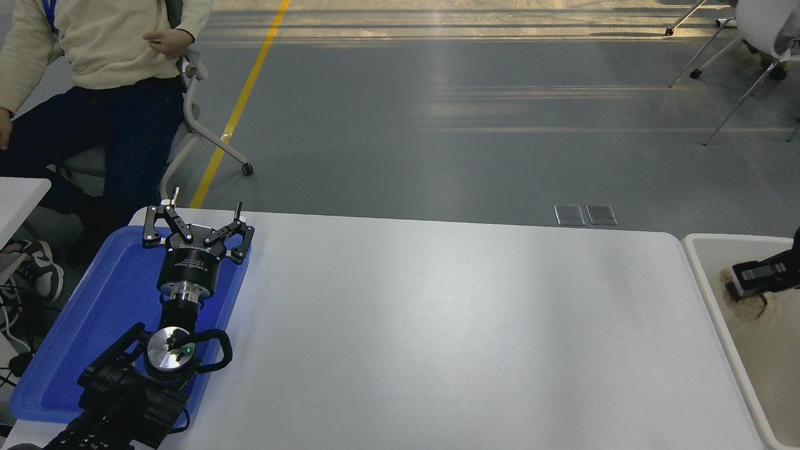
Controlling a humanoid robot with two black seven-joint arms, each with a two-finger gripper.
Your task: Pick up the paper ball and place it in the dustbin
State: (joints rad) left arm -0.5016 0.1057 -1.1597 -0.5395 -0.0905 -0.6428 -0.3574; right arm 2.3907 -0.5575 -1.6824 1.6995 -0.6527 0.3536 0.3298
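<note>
Right tool [744, 282] grips the paper ball [747, 304] over the dustbin [703, 272]; left tool [197, 220] spread above blue tray [75, 337].

L arm parked near-left, its gripper [199, 220] pointing far, fingers spread wide. R arm enters at the far-right edge, mostly out of frame; R gripper [739, 281] points nearly straight down, fingers apparently closed, though edge view is poor.
</note>
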